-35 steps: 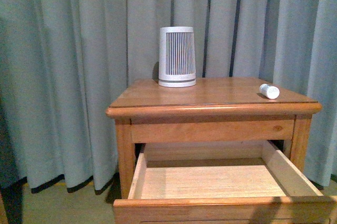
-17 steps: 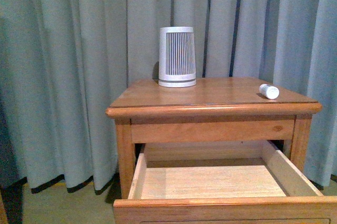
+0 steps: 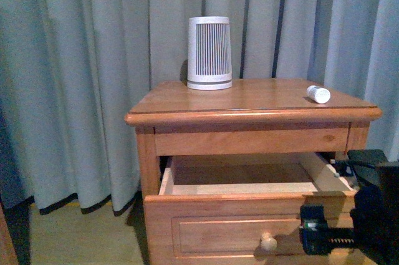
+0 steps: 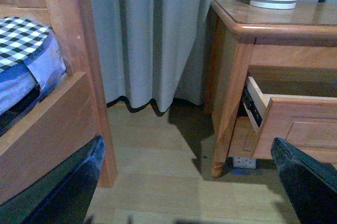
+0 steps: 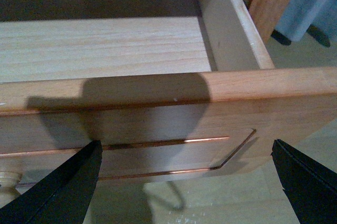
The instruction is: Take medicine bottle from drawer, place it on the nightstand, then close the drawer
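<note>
The medicine bottle (image 3: 318, 94), small and white, lies on its side at the right of the nightstand's (image 3: 249, 116) top. The drawer (image 3: 212, 227) stands partly open, and its knob (image 3: 268, 242) shows on the panel front. My right gripper (image 3: 315, 237) is open just in front of the drawer front's right part. In the right wrist view my right gripper (image 5: 187, 203) is wide open above the drawer front (image 5: 158, 113); the pale wood inside shows bare. My left gripper (image 4: 184, 197) is open and empty over the floor, left of the nightstand (image 4: 231, 76).
A white ribbed device (image 3: 209, 53) stands at the back of the nightstand top. Grey curtains (image 3: 75, 78) hang behind. A wooden bed frame (image 4: 73, 50) with checked bedding (image 4: 21, 34) stands left of the nightstand. A white socket block (image 4: 243, 162) lies under the nightstand.
The drawer now sits further in, and its front and knob show in the front view. My right arm has come into view at the lower right. The bottle has not moved.
</note>
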Motion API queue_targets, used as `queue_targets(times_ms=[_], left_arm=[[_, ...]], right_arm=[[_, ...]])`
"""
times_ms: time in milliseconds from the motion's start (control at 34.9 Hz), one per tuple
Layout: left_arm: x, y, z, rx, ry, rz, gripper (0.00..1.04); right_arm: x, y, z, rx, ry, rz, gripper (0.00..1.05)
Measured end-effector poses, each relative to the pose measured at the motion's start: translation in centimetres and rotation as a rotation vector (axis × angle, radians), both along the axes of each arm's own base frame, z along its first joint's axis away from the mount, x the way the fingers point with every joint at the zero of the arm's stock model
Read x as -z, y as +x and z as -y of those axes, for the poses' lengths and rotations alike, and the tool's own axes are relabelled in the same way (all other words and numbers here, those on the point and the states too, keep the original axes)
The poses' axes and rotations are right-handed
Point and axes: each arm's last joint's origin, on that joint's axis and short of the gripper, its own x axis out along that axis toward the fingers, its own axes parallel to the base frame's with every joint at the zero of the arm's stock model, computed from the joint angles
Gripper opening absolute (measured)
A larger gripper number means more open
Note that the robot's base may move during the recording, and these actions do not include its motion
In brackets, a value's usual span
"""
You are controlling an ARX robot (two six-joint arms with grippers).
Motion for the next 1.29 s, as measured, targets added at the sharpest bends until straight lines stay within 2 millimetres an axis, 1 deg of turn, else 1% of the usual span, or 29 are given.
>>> queue_targets(times_ms=[57, 86, 172, 315, 401, 516, 717, 774, 832, 918, 946, 975, 1032, 1090, 1147, 1204, 1291], left_arm=[[0.0, 0.0, 0.0, 0.0, 0.0, 0.0, 0.98], [0.0, 0.0, 0.0, 0.0, 0.0, 0.0, 0.98], [0.0, 0.0, 0.0, 0.0, 0.0, 0.0, 0.98], [0.0, 0.0, 0.0, 0.0, 0.0, 0.0, 0.98], [0.0, 0.0, 0.0, 0.0, 0.0, 0.0, 0.98], [0.0, 0.0, 0.0, 0.0, 0.0, 0.0, 0.98], [0.0, 0.0, 0.0, 0.0, 0.0, 0.0, 0.98], [0.0, 0.0, 0.0, 0.0, 0.0, 0.0, 0.98], [0.0, 0.0, 0.0, 0.0, 0.0, 0.0, 0.98], [0.0, 0.0, 0.0, 0.0, 0.0, 0.0, 0.98], [0.0, 0.0, 0.0, 0.0, 0.0, 0.0, 0.98], [0.0, 0.0, 0.0, 0.0, 0.0, 0.0, 0.98], [0.0, 0.0, 0.0, 0.0, 0.0, 0.0, 0.98], [0.0, 0.0, 0.0, 0.0, 0.0, 0.0, 0.98], [0.0, 0.0, 0.0, 0.0, 0.0, 0.0, 0.98], [0.0, 0.0, 0.0, 0.0, 0.0, 0.0, 0.98], [0.0, 0.0, 0.0, 0.0, 0.0, 0.0, 0.98]], right_arm=[[-0.1, 1.4, 0.0, 0.001, -0.011, 0.002, 0.98], [-0.3, 2.5, 0.0, 0.002, -0.02, 0.005, 0.98], [-0.6, 4.7, 0.0, 0.0, -0.04, 0.01, 0.98], [-1.3, 9.7, 0.2, 0.024, -0.079, -0.019, 0.98], [-1.8, 11.6, 0.4, 0.051, -0.103, -0.038, 0.98], [-2.4, 13.1, 0.4, 0.055, -0.13, -0.042, 0.98], [-2.2, 13.0, 0.3, 0.051, -0.137, -0.048, 0.98], [-2.4, 12.6, 0.1, 0.054, -0.13, -0.041, 0.98], [-3.2, 11.5, -0.1, 0.067, -0.11, -0.029, 0.98], [-5.5, 8.9, -1.0, 0.06, -0.06, -0.001, 0.98], [-5.9, 8.2, -1.1, 0.058, -0.048, 0.004, 0.98], [-6.7, 7.1, -1.3, 0.055, -0.032, 0.016, 0.98], [-8.2, 4.4, -1.4, 0.053, -0.003, 0.036, 0.98], [-9.3, 2.4, -1.1, 0.061, 0.008, 0.055, 0.98], [-10.7, 0.0, -0.1, 0.091, 0.012, 0.085, 0.98], [-11.7, -1.6, 0.7, 0.111, 0.014, 0.109, 0.98], [-14.1, -5.6, 2.5, 0.166, 0.008, 0.191, 0.98]])
